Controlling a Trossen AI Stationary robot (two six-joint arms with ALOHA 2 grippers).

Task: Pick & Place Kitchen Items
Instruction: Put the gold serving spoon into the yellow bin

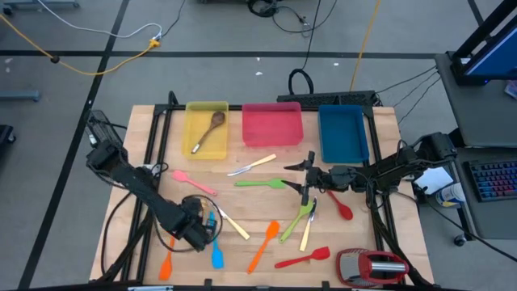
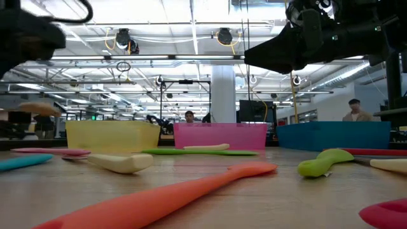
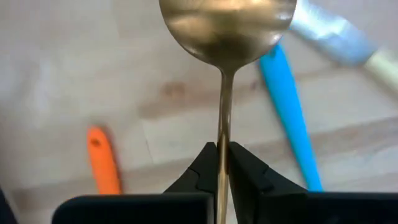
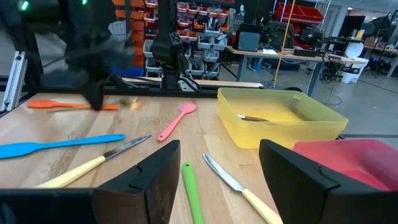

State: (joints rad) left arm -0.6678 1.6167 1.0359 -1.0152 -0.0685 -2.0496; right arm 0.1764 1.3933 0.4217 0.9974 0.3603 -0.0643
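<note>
Spoon pinched by its stem, already lifted.
Left gripper [image 3: 222,163], low over the surface [image 1: 121,242] near the left front, has its fingers clenched on the gold spoon [image 3: 225,37], gripping the thin handle. Right gripper [image 1: 308,176] hovers mid-table, fingers spread, holding nothing, above scattered utensils.

Three trays [image 1: 207,107], three knives [image 1: 251,166], two orange spatulas [image 1: 263,245], one wooden-looking spoon [image 1: 212,127].

Wooden table [image 1: 129,162]: yellow tray [image 1: 207,129], pink tray [image 1: 272,124], blue tray [image 1: 342,133], scattered utensils [image 1: 262,246].
</note>
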